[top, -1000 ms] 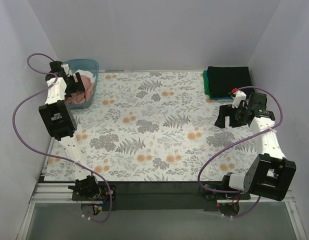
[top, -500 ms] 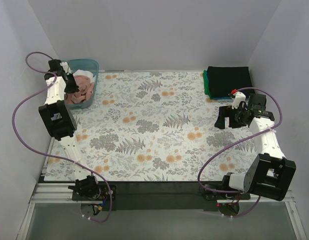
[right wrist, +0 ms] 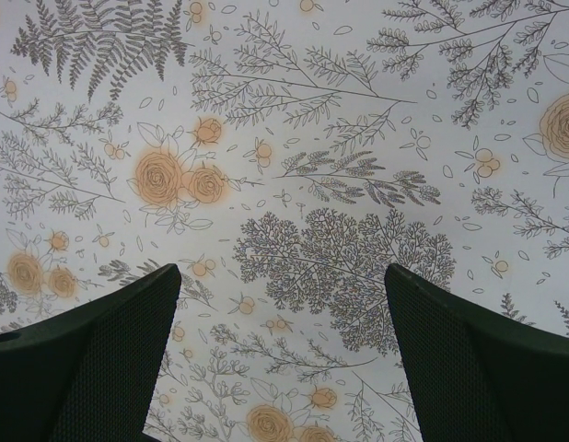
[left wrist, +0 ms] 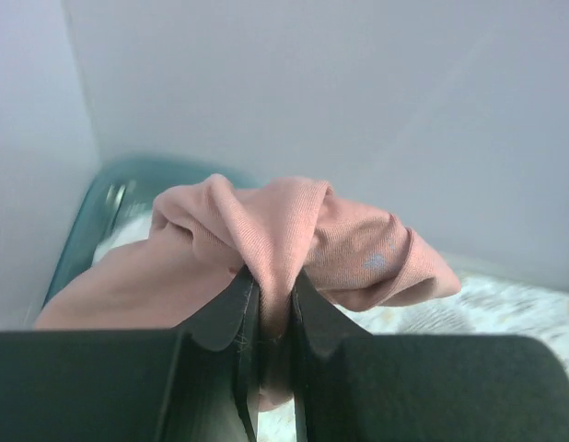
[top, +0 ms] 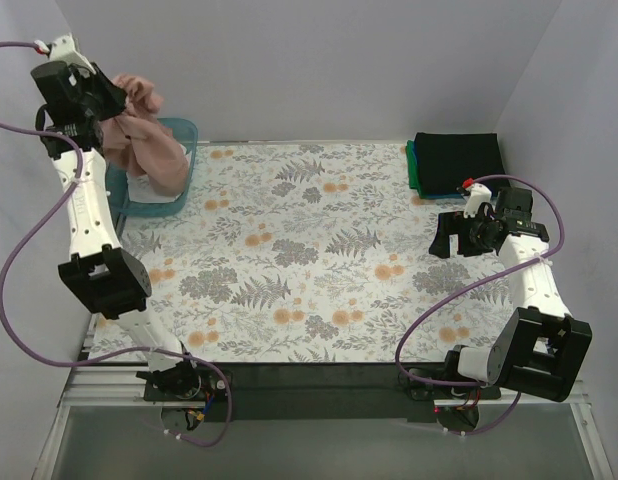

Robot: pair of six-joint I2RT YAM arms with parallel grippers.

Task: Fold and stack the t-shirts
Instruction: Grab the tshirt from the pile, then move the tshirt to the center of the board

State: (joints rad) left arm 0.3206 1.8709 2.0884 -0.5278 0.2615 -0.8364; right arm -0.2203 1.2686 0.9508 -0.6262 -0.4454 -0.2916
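My left gripper (top: 117, 104) is raised high at the far left, shut on a fold of the dusty-pink t-shirt (top: 154, 152). The shirt hangs from it down into the teal basket (top: 179, 135). In the left wrist view the pink cloth (left wrist: 303, 235) bunches over my left gripper (left wrist: 275, 287), pinched tight between both jaws. A folded black t-shirt (top: 457, 156) lies on a teal-green one (top: 413, 172) at the far right corner. My right gripper (top: 451, 238) hovers open over the floral tablecloth (right wrist: 294, 184), below that stack, with nothing between its fingers.
Something white (top: 149, 190) shows in the basket under the pink shirt. The flower-patterned tablecloth (top: 309, 250) covers the table. White walls close in on the left, back and right. The arm bases sit along the near edge.
My left arm has swung up and out of the basket, lifting the pink t-shirt with it after closing on the cloth. The right arm has not moved.
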